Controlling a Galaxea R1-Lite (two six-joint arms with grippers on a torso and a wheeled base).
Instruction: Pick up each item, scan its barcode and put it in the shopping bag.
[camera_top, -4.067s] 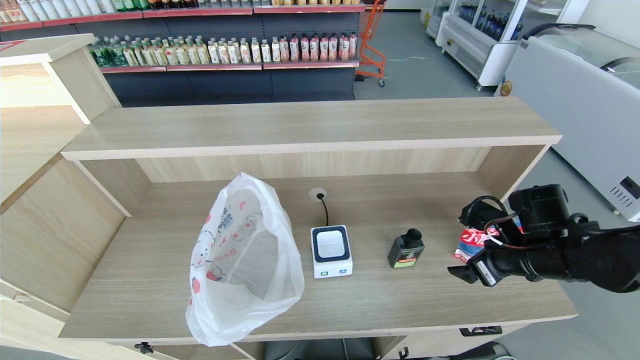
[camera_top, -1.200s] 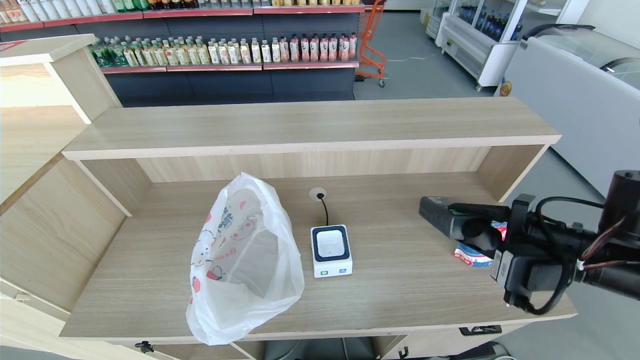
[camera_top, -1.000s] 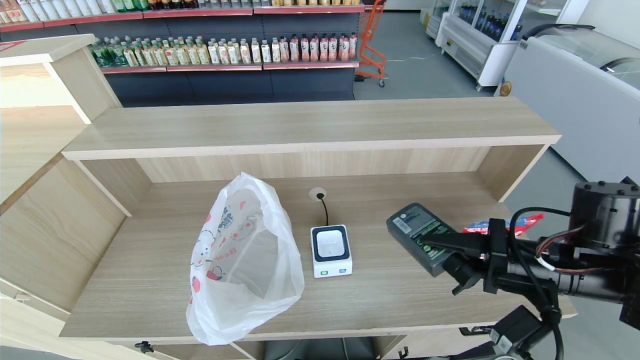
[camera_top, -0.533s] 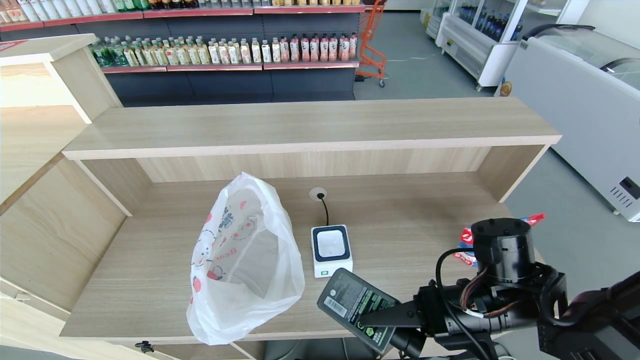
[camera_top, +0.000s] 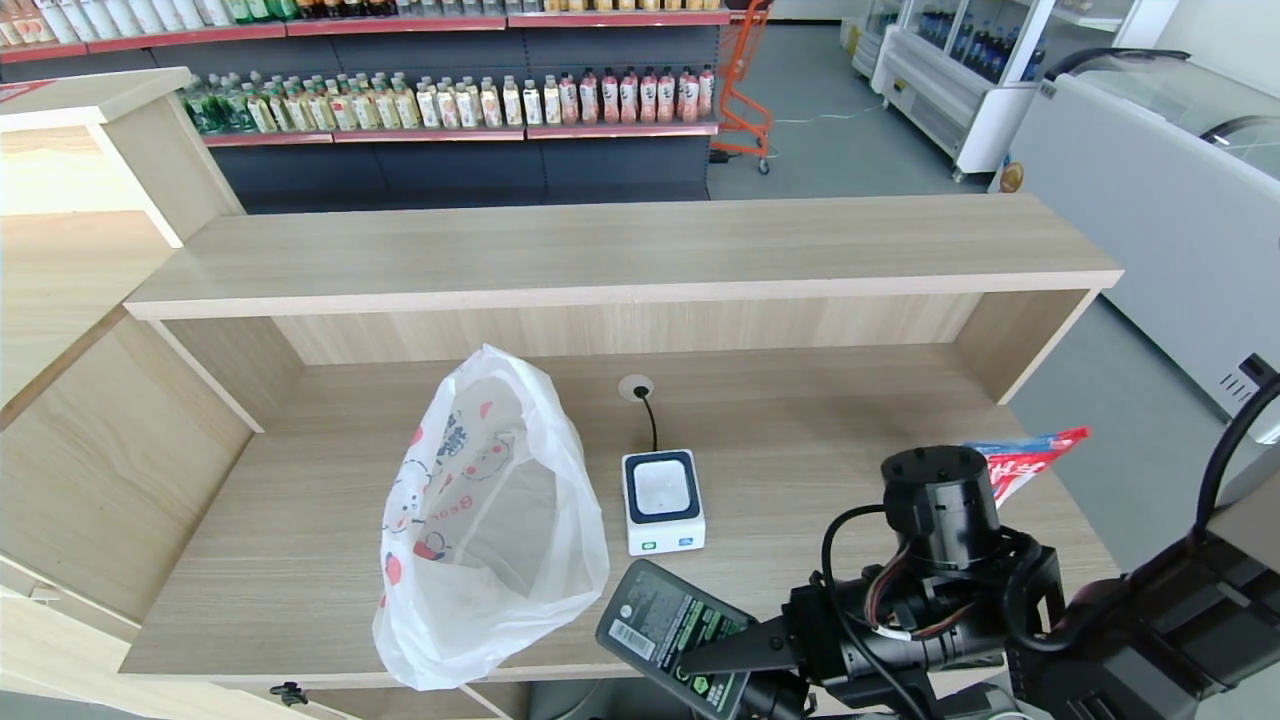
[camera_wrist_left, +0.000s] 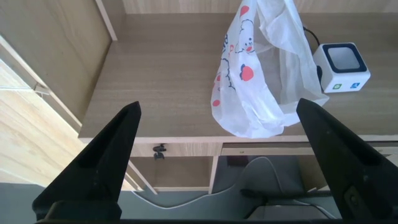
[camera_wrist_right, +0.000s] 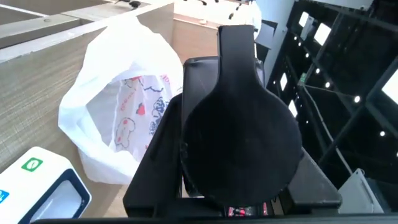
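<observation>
on the counter (camera_top: 800, 420), one bag (camera_top: 490, 520), one scanner (camera_top: 662, 500)

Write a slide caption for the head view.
Right gripper holds a dark bottle, barcode up, near the scanner and open shopping bag; a red packet lies on the counter.

— Where is the scanner (camera_top: 662, 500)?
— On the counter (camera_top: 800, 430), just right of the shopping bag (camera_top: 490, 520). The snack packet (camera_top: 1025, 462) lies far right.
— And the bottle (camera_top: 655, 622)?
— In my right gripper (camera_top: 718, 668), before the scanner, over the counter's near edge.
</observation>
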